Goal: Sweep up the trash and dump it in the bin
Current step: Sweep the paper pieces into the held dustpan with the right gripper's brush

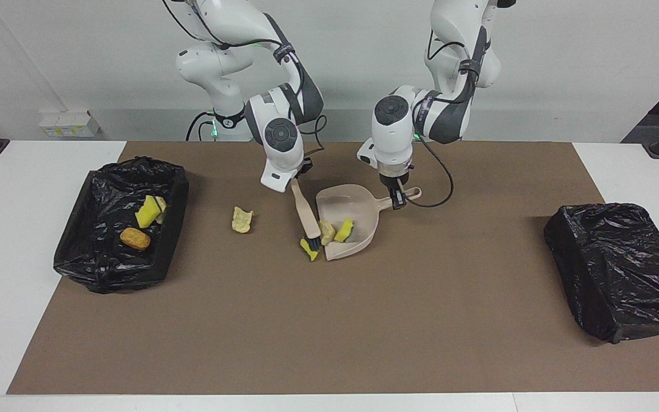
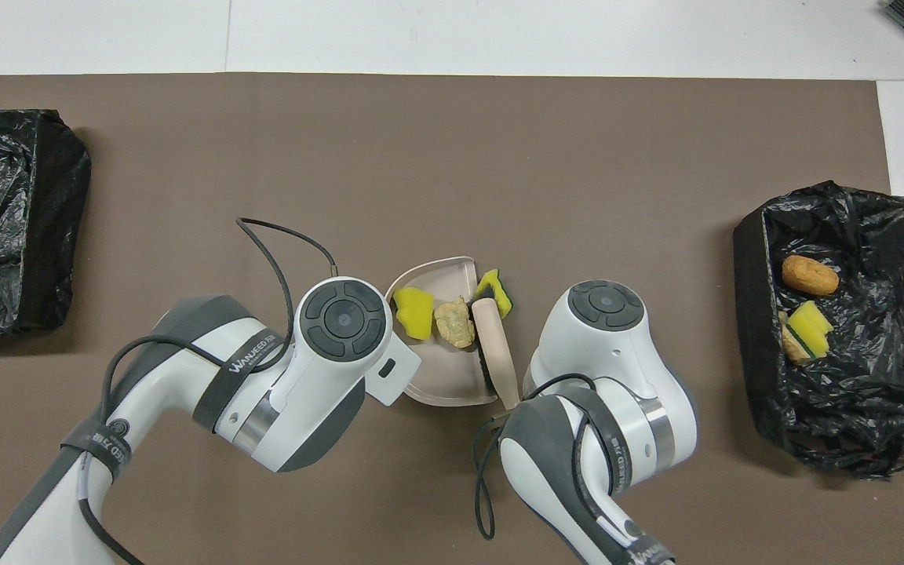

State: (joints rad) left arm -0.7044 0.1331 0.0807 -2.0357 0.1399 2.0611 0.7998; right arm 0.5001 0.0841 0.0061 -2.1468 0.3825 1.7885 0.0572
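Sweeping in progress: right gripper (image 1: 294,184) clamped on the brush (image 1: 305,218) handle, bristles at the dustpan (image 1: 358,237) lip, where a yellow-green sponge (image 1: 309,249) sits just outside and two scraps (image 1: 335,231) lie in the pan; left gripper (image 1: 397,193) clamped on the pan handle. One beige bit (image 1: 242,220) lies loose toward the filled bin (image 1: 175,214), which has three pieces in it. Trash looks light, soft and bouncy, so push low from the side; open mat all round, second bin (image 1: 621,269) well apart.
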